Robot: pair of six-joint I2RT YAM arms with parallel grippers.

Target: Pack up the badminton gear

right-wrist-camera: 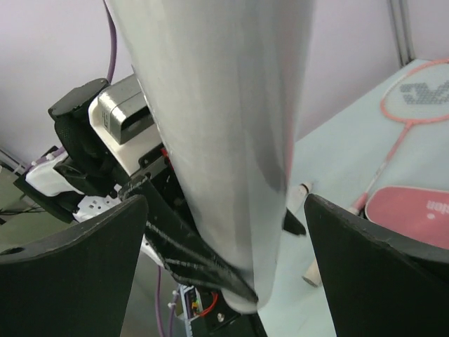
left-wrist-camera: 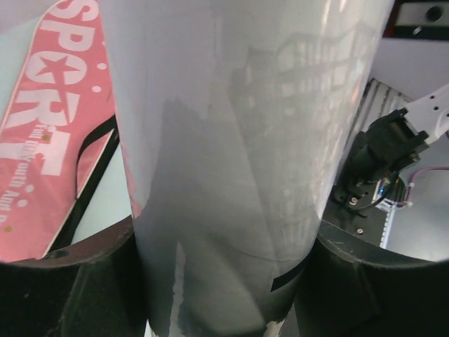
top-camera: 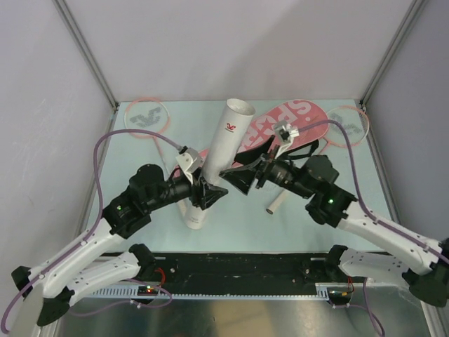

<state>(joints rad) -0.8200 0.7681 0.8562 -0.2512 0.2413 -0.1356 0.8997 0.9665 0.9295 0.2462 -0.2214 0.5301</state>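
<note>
Pale teal table. White tube at centre, steeply tilted: long axis runs near-to-far, open mouth up toward back, base down at near side. Left gripper clamps lower tube. Right gripper spread wide, straddling tube, not gripping.

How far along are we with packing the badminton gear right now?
Done: nothing looks packed. One racket and the other racket lie outside the pink bag. In hand: the left gripper has its jaws clamped on the tilted white tube; the right gripper has its jaws open around it. Left: likely everything into the bag; no shuttlecock shows.
</note>
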